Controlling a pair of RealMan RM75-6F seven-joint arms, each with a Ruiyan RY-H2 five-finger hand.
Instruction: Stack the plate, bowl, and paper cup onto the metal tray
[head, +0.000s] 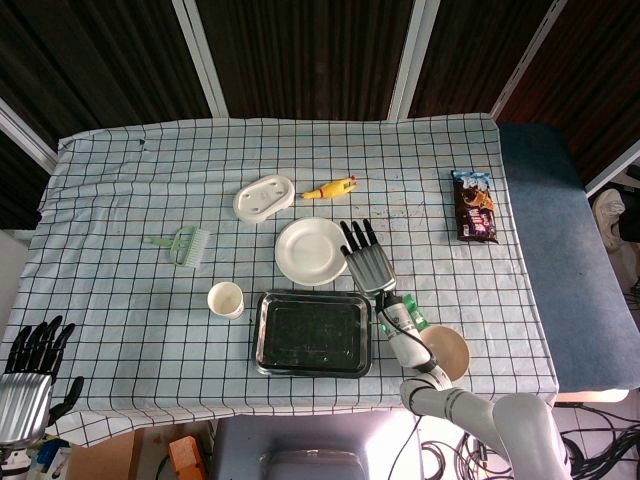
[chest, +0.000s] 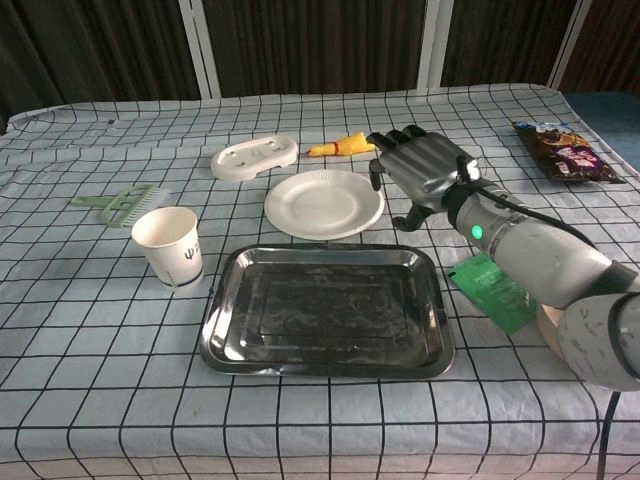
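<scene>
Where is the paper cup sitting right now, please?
The paper cup stands upright on the table, just left of the metal tray in both views, with the green brush behind it.

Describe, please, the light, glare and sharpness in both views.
Head view: even, soft daylight; faint shadows under the plate and paper cup; the metal tray looks dark and mirror-like. Chest view: the same tray shows mottled grey reflections, everything is sharp, and the straight grid lines bend slightly near the edges.
</scene>
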